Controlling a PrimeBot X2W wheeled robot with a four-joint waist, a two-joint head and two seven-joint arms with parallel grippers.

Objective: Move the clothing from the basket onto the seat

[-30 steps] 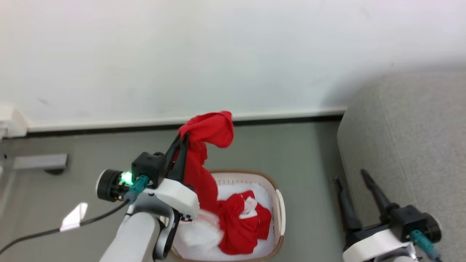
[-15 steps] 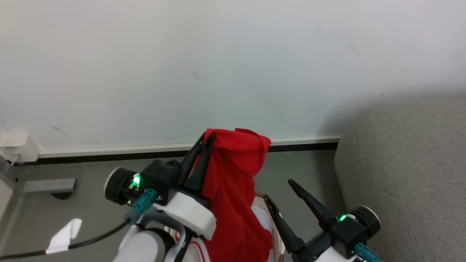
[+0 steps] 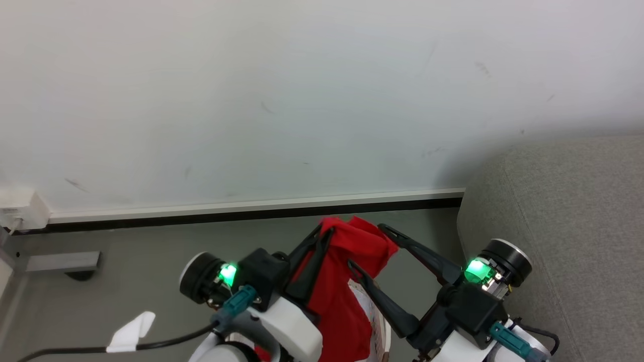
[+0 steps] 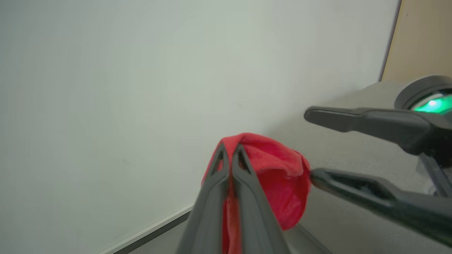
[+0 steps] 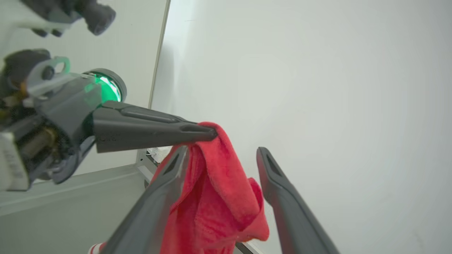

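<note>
The soft red clothing (image 3: 347, 296) hangs in a floppy bunch from the left hand (image 3: 323, 232). Its long dark fingers are pressed together on the top fold. The right hand (image 3: 366, 245) is spread wide, with one finger on each side of the cloth. The fuzzy grey sofa (image 3: 578, 226) is nearby.

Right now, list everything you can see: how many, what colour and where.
clothing: one piece, red, hanging over the basket
basket: one, cream with a brown rim, a sliver beneath the clothing
seat: one, grey, at the right
wall: one, white, behind everything
skirting: one, white over a black strip, at the wall's foot
floor: grey, below the wall
wall box: one, white, far left
cable: one, black with a white tag, lower left
left pincer: one, dark, shut on the clothing's top
right pincer: one, dark, open, a finger on either side of the clothing
</note>
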